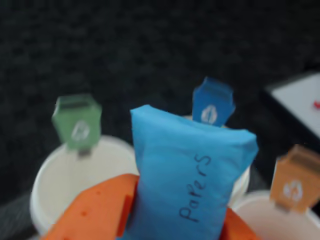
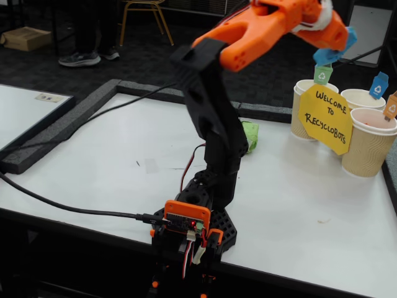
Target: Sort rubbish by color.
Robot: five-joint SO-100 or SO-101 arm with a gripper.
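Gripping blue rubbish (image 1: 187,175), tool (image 1: 165,220) clamped shut, above cups (image 2: 366,139).

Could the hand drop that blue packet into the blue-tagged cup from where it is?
Probably not. The hand holds the blue packet to the left of the blue-tagged cup, not over its open mouth.

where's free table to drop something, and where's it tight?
Fixed view: bare white table left of the arm base, and front right below the sign. Tight at the back right: three cups, sign, gripper with blue lump overhead, green lump nearby.
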